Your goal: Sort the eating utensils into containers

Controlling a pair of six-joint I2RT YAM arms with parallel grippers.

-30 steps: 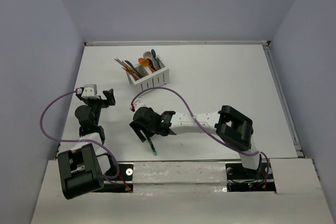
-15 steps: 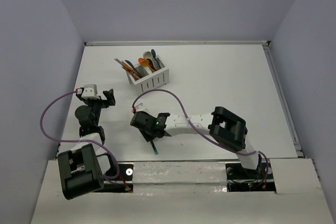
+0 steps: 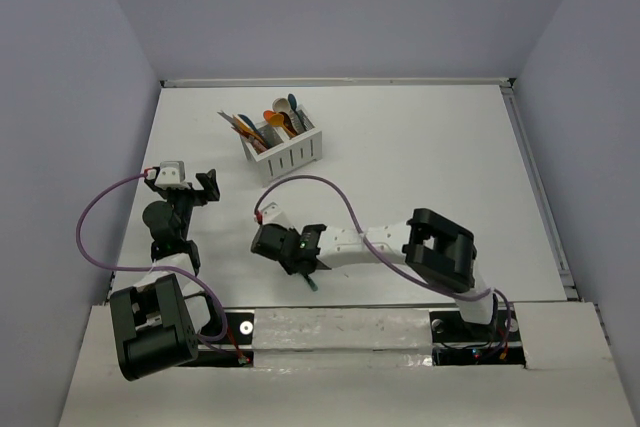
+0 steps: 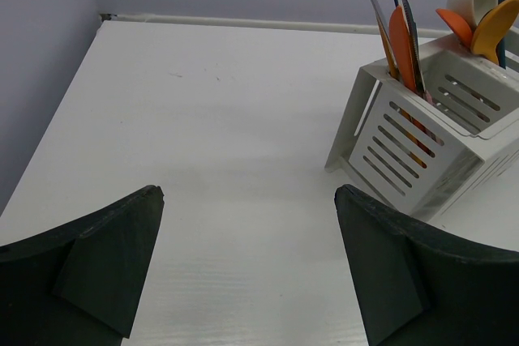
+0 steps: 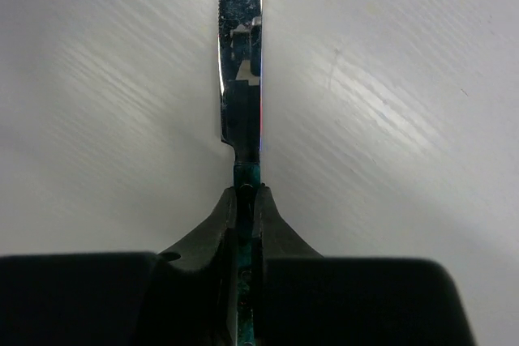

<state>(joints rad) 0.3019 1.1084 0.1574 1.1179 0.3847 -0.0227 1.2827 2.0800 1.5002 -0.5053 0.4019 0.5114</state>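
Grip on teal-handled, serrated steel-bladed knife, 6 o'clock of white slotted plastic caddy
Right gripper pinches handle just behind blade; looks light, stiff, slick, may pivot. Left gripper spread, empty.

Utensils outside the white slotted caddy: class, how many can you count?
1: a teal-handled knife with a steel blade, gripped in the right pincer, well clear of the white slotted plastic caddy. Others may be hidden from view.
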